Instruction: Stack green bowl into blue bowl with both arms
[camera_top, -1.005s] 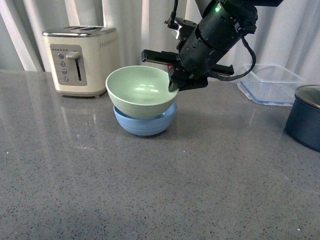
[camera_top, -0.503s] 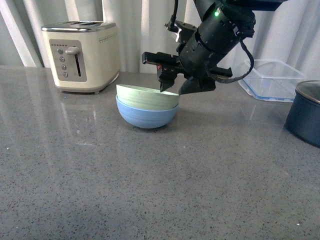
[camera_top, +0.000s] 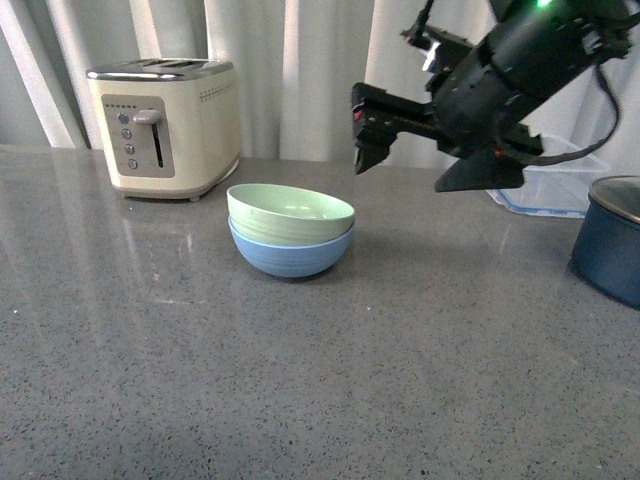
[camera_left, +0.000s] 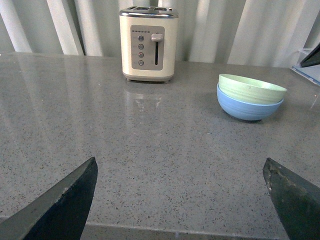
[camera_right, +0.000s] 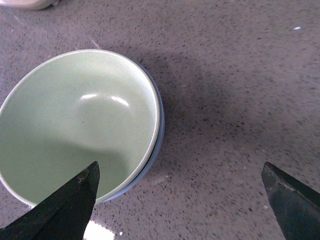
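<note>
The right gripper (camera_top: 425, 165) is seen with its thin black fingers (camera_right: 65, 207) spread wide and nothing between them; it is held in the air above the grey speckled countertop (camera_top: 300, 380), up and to the right of the bowls and clear of them. In the right wrist view the green bowl (camera_right: 75, 125) lies off to the left, partly behind the left fingertip without touching it. The left gripper (camera_left: 180, 195) is likewise seen released, its two fingers (camera_left: 60, 205) wide apart and empty, low over the near part of the countertop, well apart from the bowls.

The green bowl (camera_top: 290, 215) is nested upright inside the blue bowl (camera_top: 290, 255), its rim standing a little above the blue rim. The pair is placed towards the far edge of the countertop, near its middle. A cream two-slot toaster (camera_top: 165, 125) is set at the far left, near the bowls but apart from them. A clear plastic container (camera_top: 555, 185) is seen at the far right, partly hidden behind the right arm (camera_top: 510, 85), and a dark navy pot (camera_top: 610, 245) is cut off by the right edge. Pale curtains (camera_top: 290, 70) hang behind the countertop.
</note>
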